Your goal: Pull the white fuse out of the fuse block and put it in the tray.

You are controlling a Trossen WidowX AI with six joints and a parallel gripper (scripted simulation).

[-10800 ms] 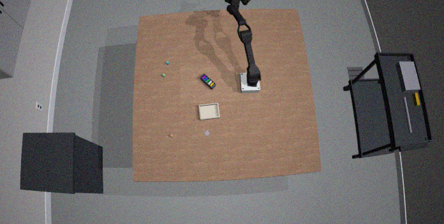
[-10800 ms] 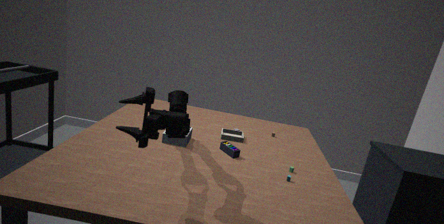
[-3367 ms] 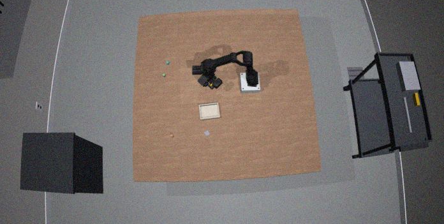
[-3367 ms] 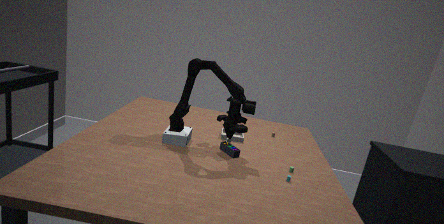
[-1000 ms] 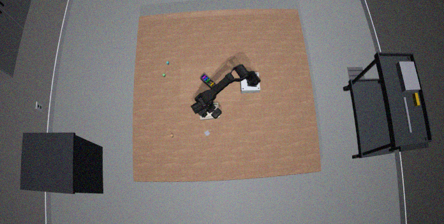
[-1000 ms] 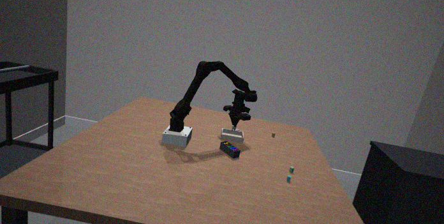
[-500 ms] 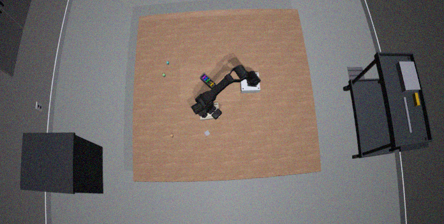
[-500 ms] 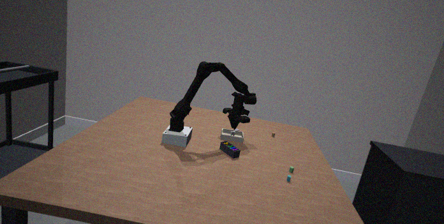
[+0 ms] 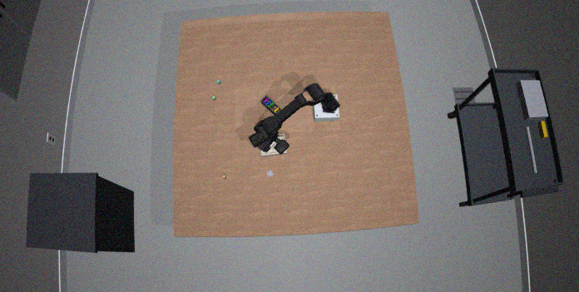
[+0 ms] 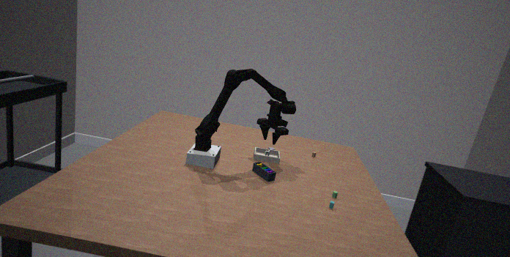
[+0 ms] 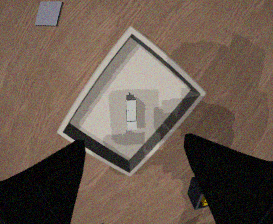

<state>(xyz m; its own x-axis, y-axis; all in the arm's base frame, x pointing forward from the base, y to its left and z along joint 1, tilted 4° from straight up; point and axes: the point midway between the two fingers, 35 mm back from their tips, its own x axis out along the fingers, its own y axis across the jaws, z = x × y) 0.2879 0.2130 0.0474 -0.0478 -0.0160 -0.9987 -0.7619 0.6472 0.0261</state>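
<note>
My pincer [image 11: 135, 163] hangs with fingers spread apart, gripping nothing. Straight below, the white fuse [image 11: 131, 111] lies inside the tray [image 11: 95, 84] on the counter [image 11: 207, 16], fuse block [image 10: 264, 170] nearby.

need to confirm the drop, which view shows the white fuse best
The wrist view: the fuse lies on the tray floor, seen between the open gripper fingers above it. In the exterior view it is only a small pale speck in the tray. In the top view the arm hides it.
</note>
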